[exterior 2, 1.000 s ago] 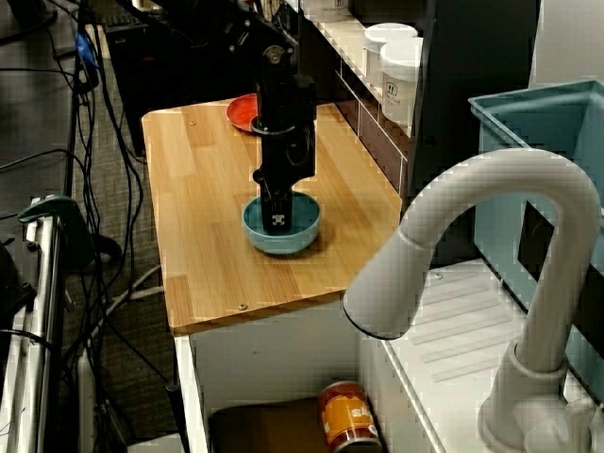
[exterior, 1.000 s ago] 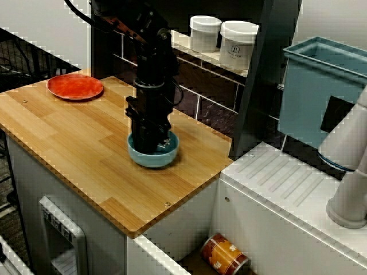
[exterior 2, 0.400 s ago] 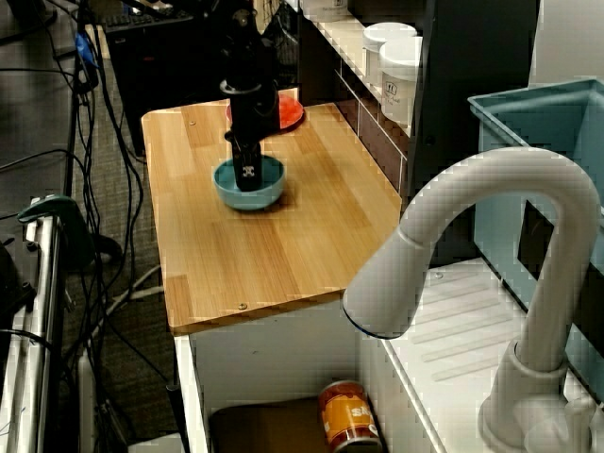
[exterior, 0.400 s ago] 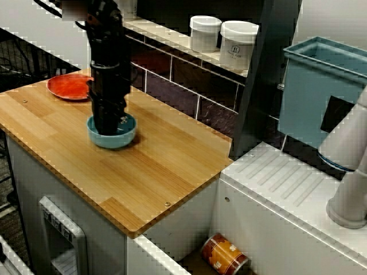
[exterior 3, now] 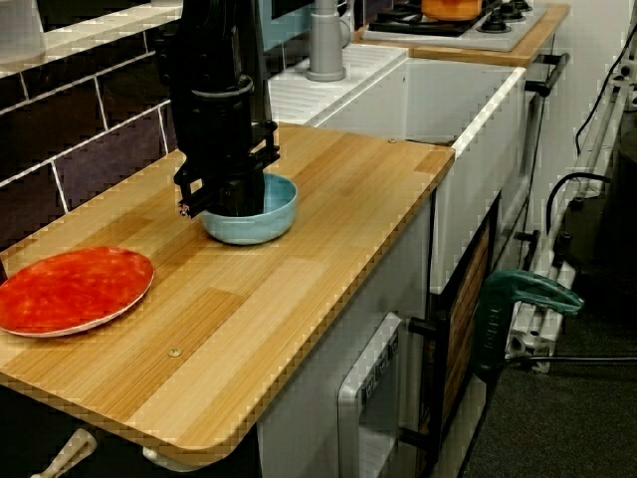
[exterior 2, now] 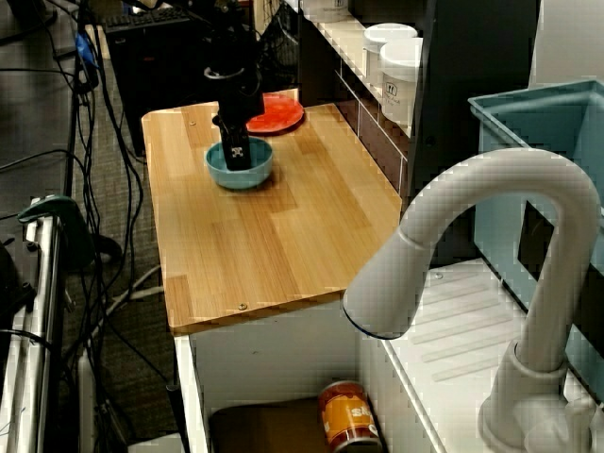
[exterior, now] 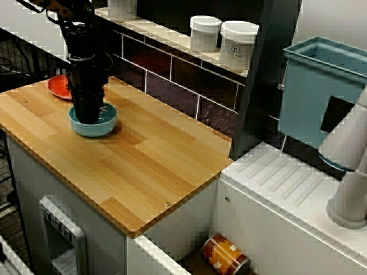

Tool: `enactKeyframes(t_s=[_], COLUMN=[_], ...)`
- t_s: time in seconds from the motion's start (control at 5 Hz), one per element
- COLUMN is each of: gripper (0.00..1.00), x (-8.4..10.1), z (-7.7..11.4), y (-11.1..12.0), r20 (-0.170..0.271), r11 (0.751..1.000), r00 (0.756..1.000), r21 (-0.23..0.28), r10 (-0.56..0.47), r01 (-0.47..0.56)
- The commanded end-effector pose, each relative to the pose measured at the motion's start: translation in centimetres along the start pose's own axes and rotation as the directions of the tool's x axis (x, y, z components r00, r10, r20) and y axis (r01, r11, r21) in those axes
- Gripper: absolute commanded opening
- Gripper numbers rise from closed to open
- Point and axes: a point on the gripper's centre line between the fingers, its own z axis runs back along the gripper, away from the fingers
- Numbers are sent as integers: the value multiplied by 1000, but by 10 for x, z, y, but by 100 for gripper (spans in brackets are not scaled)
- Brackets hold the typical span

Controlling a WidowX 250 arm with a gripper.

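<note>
A light blue bowl (exterior: 95, 128) stands on the wooden counter (exterior: 143, 166) near its far left end, close to a red plate (exterior: 57, 87). My black gripper (exterior: 87, 114) points straight down into the bowl and is shut. The view from the tap end shows the gripper (exterior 2: 236, 157) inside the bowl (exterior 2: 242, 179), with the plate (exterior 2: 277, 114) just behind. In the view from the plate end, the gripper (exterior 3: 225, 199) hides the bowl's (exterior 3: 267, 223) left half, and the plate (exterior 3: 70, 289) lies apart from it, nearer the camera.
A dark tiled wall runs behind the counter, with a shelf holding two white jars (exterior: 238, 44). A teal bin (exterior: 321, 91) and a white tap (exterior 2: 472, 245) stand by the sink at the right. A can (exterior: 225, 255) lies in the sink.
The gripper has slid the blue bowl leftward along the counter, from near the middle to beside the red plate. It has stayed shut inside the bowl the whole time.
</note>
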Motion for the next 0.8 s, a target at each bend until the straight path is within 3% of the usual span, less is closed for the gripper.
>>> enactKeyframes(t_s=[0.0,0.6], gripper=[0,0], x=[-10,-37], z=[26,23], y=[33,44], r20=[50,53], r11=[999,999], r00=[998,998], r21=[-2,-12], r10=[32,42], r01=[-32,-42])
